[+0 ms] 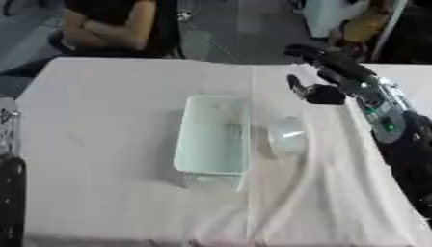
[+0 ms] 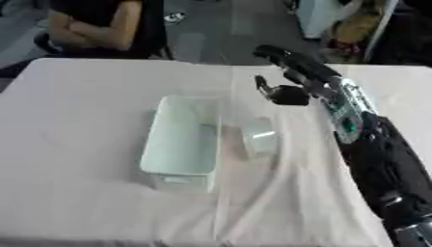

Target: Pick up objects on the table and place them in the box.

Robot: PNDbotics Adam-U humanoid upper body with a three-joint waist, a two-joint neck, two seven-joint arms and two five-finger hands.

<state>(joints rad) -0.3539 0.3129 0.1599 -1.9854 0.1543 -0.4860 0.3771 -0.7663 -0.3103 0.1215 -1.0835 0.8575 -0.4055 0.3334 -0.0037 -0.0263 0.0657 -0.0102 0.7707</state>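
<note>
A pale, see-through box (image 1: 181, 144) stands in the middle of the cloth-covered table, long side running away from me. Just right of it, close to its wall, sits a small translucent white cup-like object (image 2: 260, 137). My right hand (image 2: 293, 95) hangs above the table beyond that object and to its right, open, with straight fingers (image 2: 283, 57) pointing to the far left and the thumb (image 2: 263, 87) pointing left below them. It holds nothing. At the left edge of the left eye view a dark and silver part of my left arm (image 1: 8, 188) shows, its hand unclear.
A raised fold in the cloth (image 1: 291, 198) runs from the cup toward the front edge. A seated person with folded arms (image 1: 110, 29) is at the far left edge. The table reaches on to the right past my right forearm (image 2: 371, 159).
</note>
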